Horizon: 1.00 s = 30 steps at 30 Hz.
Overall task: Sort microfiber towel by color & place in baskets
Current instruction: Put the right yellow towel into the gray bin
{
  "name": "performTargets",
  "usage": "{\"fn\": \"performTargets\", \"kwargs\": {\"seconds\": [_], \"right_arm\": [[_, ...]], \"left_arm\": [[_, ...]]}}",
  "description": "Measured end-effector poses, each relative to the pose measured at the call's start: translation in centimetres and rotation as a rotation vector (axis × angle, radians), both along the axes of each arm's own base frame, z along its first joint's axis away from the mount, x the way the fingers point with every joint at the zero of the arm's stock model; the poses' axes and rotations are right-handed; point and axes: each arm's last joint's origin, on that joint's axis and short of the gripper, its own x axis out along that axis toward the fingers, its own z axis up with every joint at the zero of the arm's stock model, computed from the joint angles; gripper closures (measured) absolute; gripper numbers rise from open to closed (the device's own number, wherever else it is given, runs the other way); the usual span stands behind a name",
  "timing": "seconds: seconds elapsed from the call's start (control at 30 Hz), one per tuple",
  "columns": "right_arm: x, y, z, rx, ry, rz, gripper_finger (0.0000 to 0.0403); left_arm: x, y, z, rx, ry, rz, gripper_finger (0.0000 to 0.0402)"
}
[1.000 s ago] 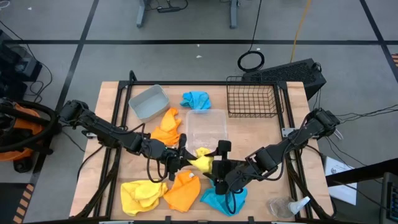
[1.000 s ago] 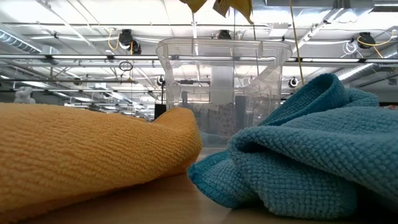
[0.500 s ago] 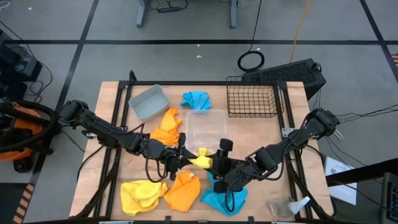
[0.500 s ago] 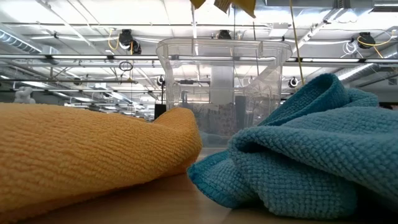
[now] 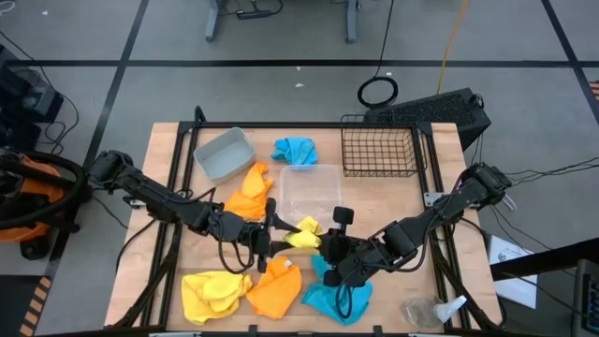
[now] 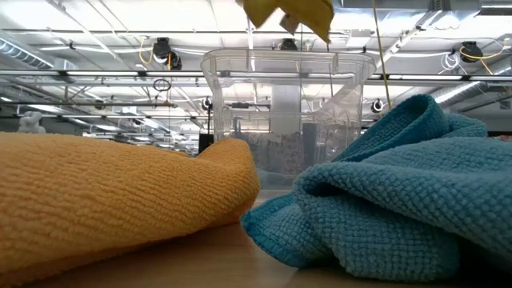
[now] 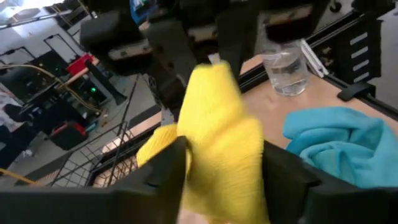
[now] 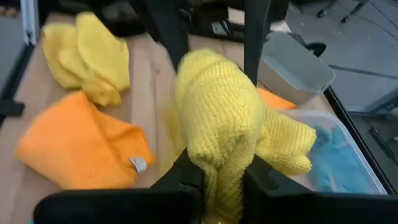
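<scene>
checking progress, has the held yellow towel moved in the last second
Yes. The yellow towel, held by the right gripper, has shifted slightly up toward the clear tub.

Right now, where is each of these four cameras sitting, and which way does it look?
High: above the table, looking straight down; both arms show, with the yellow towel between them.
Low: at tabletop height, facing the clear tub; no arm shows.
Left wrist: on the left arm, past its left tool toward that towel.
Right wrist: on the right arm, past its right tool.
All four share the yellow towel.
</scene>
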Motion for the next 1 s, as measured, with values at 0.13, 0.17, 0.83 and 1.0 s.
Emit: {"fn": "performTargets", "kwargs": {"seconds": [0.13,0.17,0.83,1.0], "right_arm": [[-0.3,-0.2,-0.3,-0.014,0.037,-0.009,0.0360],[-0.4,-0.2,-0.3,-0.016,0.039,-0.011,0.0360],[0.1,0.0,0.3,-0.102,0.006,0.071,0.0360],[0.3,0.1,0.7,-0.133,-0.017,0.105,0.0360]], "left_arm": [[-0.5,-0.8,-0.1,0.022,0.007,0.042,0.0144],[-0.6,-1.0,-0.1,0.028,0.005,0.063,0.0129],[0.2,-0.3,0.5,0.000,-0.068,-0.051,0.0140],[0.4,0.0,0.4,0.002,-0.063,-0.049,0.0183]]}}
